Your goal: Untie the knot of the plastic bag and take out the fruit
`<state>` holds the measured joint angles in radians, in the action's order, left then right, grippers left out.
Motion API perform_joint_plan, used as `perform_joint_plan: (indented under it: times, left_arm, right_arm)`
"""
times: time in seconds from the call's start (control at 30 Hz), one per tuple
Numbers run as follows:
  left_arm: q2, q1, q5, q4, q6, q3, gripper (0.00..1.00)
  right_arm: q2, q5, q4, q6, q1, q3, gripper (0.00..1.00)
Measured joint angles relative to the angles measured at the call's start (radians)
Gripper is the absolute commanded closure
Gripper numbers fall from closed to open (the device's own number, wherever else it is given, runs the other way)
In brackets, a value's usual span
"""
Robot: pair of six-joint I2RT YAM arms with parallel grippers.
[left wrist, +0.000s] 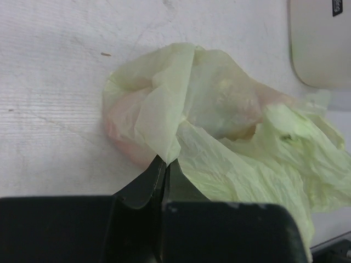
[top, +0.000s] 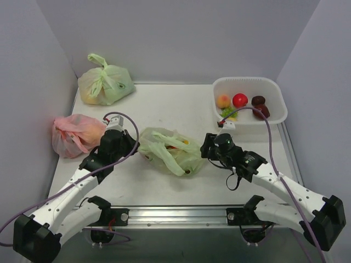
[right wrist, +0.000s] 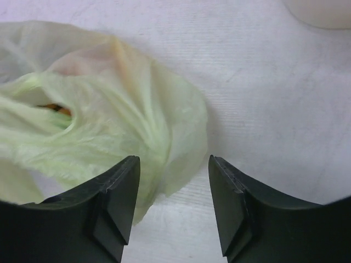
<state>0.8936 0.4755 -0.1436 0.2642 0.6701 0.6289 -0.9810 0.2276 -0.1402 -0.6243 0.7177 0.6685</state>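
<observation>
The plastic bag is seen lying slumped in the middle of the desk, between the two arms, its pale-green film crumpled and bulging over the fruit inside. The left pincer is brought in at the bag's left edge. From the left wrist camera, the pincer is shown fully closed, with a pointed fold of the bag pinched between its tips.

On the other side, the right pincer is held low at the bag's right edge. In its own camera the pincer is seen about half open, and nothing is gripped. A loose lobe of the bag is draped just beside the left finger and partly into the gap.

The knot cannot be made out from above; the handle ears appear to lie loose, though the crumpled film makes that hard to judge. A sliver of orange fruit is glimpsed through an opening in the film, and a touch of red and yellow is picked up from overhead.

At the far right, a white basket is set, with a peach, a red round fruit and two dark maroon fruits inside. A second green bag is parked at the far left corner, and a pink bag by the left wall.
</observation>
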Motion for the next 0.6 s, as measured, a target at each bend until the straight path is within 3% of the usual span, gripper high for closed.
perform_joint_plan:
  times: [0.3,0.6]
  left_arm:
    - [-0.074,0.0,0.137,0.034,0.002,0.0,1.0]
    - [-0.127,0.0,0.152,0.101,0.007,0.0,1.0]
  right_arm:
    - [-0.13,0.058,-0.06,0.23,0.291,0.336,0.32]
    - [-0.442,0.259,-0.067,0.404,0.335,0.439,0.35]
